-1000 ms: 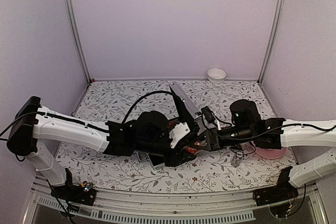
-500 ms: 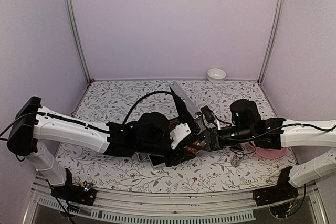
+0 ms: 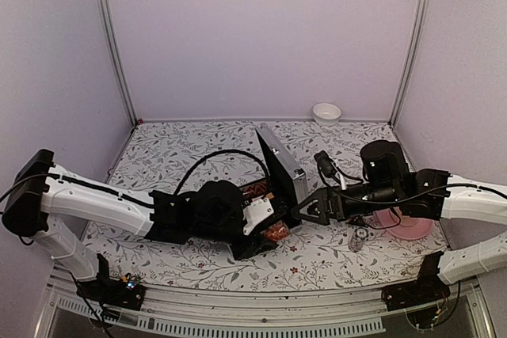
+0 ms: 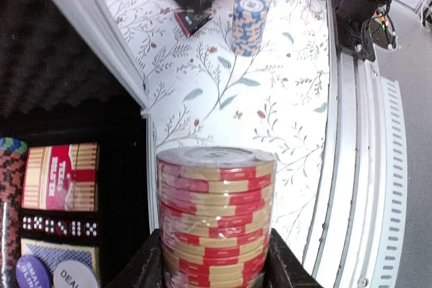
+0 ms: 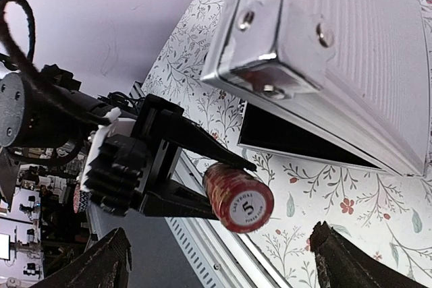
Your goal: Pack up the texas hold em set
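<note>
The silver briefcase (image 3: pixel 287 165) stands at the centre of the floral table (image 3: pixel 158 156), its lid raised. The left hand (image 3: pixel 273 229) reaches in from 9 o'clock and grips a red chip stack (image 3: pixel 277 233) at the case's 6 o'clock side. The right hand (image 3: pixel 306 210) points in from 3 o'clock, fingers spread wide. A white bowl (image 3: pixel 326 112) sits at 1 o'clock and a pink plate (image 3: pixel 408 229) at 4 o'clock.
</note>
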`<move>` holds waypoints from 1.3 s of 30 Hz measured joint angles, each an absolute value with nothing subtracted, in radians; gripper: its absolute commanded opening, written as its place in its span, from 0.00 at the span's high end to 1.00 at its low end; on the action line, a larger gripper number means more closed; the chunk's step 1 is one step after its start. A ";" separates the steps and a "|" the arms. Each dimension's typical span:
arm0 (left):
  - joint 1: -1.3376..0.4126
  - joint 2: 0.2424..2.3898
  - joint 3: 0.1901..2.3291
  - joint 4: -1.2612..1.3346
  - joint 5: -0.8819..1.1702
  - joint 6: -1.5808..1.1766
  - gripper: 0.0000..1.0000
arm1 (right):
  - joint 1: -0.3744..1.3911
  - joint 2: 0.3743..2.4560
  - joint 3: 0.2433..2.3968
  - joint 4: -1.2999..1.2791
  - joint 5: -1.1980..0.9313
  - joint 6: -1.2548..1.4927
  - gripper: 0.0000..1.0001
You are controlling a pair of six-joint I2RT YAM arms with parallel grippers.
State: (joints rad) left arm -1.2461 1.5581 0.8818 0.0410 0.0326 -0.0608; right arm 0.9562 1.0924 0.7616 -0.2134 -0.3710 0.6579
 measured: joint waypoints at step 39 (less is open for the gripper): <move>-1.033 1.839 1.155 -0.358 0.175 0.014 1.00 | 0.418 1.067 0.740 -0.270 -0.217 0.475 0.00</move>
State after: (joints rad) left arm -1.0328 1.8389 1.1553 -0.3576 0.1753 0.0139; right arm 0.4175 1.0672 0.7399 -0.2699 -0.2169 0.4747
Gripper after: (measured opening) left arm 0.413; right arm 0.996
